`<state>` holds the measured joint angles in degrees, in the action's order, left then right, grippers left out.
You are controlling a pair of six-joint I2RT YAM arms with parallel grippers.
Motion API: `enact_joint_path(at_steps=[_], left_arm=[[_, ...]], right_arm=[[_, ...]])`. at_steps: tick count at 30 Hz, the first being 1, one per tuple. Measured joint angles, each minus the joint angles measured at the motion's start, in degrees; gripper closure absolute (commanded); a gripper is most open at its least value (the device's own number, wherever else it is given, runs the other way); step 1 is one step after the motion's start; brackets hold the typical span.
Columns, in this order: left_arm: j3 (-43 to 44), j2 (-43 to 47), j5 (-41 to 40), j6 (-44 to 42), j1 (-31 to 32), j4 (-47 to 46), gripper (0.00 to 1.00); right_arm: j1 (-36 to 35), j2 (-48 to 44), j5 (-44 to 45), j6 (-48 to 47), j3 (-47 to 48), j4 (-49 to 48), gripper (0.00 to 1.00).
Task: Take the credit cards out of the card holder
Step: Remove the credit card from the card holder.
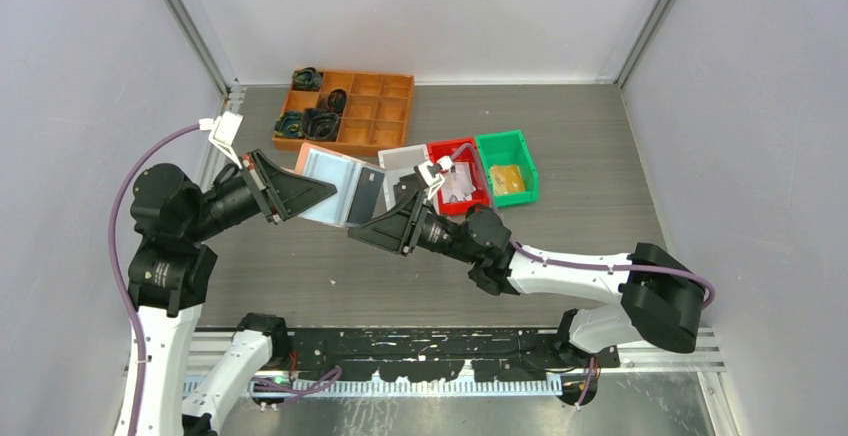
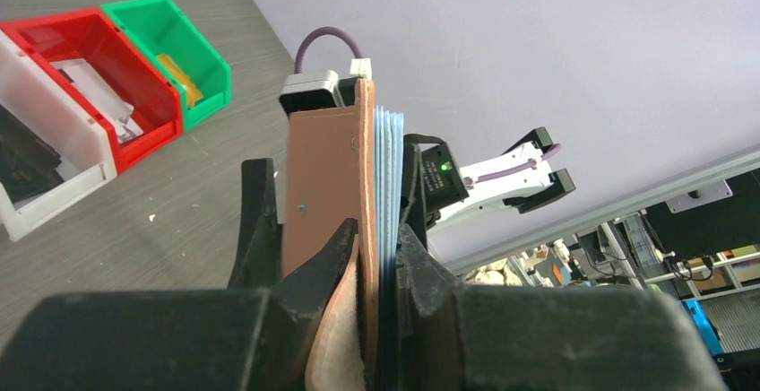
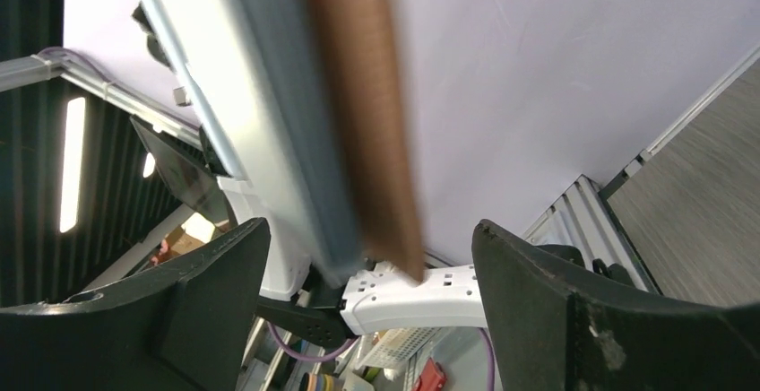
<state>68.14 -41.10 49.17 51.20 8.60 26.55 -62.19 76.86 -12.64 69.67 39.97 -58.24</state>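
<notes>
My left gripper (image 1: 318, 190) is shut on the card holder (image 1: 330, 184), a salmon-pink wallet held above the table with its bluish sleeves spread to the right. A dark credit card (image 1: 367, 194) shows at the holder's right end. In the left wrist view the holder (image 2: 327, 176) stands edge-on between the fingers (image 2: 430, 274), with the blue sleeves (image 2: 387, 185) beside the cover. My right gripper (image 1: 372, 226) is open just below that right end. In the right wrist view the blurred holder (image 3: 358, 113) hangs between the wide-apart fingers (image 3: 215, 283), touching neither.
An orange compartment tray (image 1: 385, 106) with black items sits at the back. White (image 1: 400, 159), red (image 1: 478, 178) and green (image 1: 508, 144) bins stand in a row right of the holder. Flat white cards (image 1: 458, 186) lie in the red bin and a yellow packet (image 1: 507, 178) in the green one.
</notes>
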Motion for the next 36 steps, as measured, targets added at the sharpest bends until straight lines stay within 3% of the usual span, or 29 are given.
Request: enact_joint_path(at_steps=[6, 13, 16, 18, 19, 21, 23, 25, 26, 31, 36], left_arm=[[2.2, 0.0, 0.3, 0.9, 0.0, -0.2, 1.0], [2.3, 0.0, 0.6, 1.2, 0.0, -0.2, 1.0], [2.3, 0.0, 0.9, 1.1, 0.0, -0.1, 1.0], [2.3, 0.0, 1.0, 0.9, 0.0, -0.2, 1.0], [2.3, 0.1, 1.1, 0.7, 0.0, -0.1, 0.96], [2.0, 0.3, 1.4, -0.6, 0.0, -0.1, 0.74], [1.4, 0.5, 1.3, -2.9, 0.0, 0.4, 0.42], [0.9, 0.7, 1.4, -7.0, -0.1, 2.1, 0.08], [0.9, 0.7, 1.3, -9.5, -0.1, 3.3, 0.01], [0.9, 0.9, 0.1, -24.4, -0.1, 11.7, 0.01], [1.4, 0.8, 2.6, -36.0, -0.1, 16.7, 0.01]], right_arm=[[-0.1, -1.8, 3.3, -2.4, -0.2, 3.0, 0.13], [0.1, -1.2, 2.6, -1.9, 0.2, -2.7, 0.19], [0.1, -0.7, 0.7, -1.5, 1.5, -5.3, 0.32], [0.1, -0.7, -0.1, -1.2, 2.0, -6.4, 0.51], [0.1, -0.7, -0.5, -0.8, 2.3, -6.6, 0.63], [0.1, -0.8, -1.0, -0.5, 2.7, -6.2, 0.91], [0.1, -1.3, -1.5, -1.0, 3.0, -3.9, 0.99], [0.2, -3.4, -1.8, -2.5, 3.8, 3.9, 0.99], [0.2, -4.3, -2.1, -4.1, 4.7, 8.4, 0.99], [0.5, -6.9, -5.9, -18.1, 20.2, 46.0, 0.99], [0.3, -4.2, -12.5, -32.0, 34.9, 72.3, 0.99]])
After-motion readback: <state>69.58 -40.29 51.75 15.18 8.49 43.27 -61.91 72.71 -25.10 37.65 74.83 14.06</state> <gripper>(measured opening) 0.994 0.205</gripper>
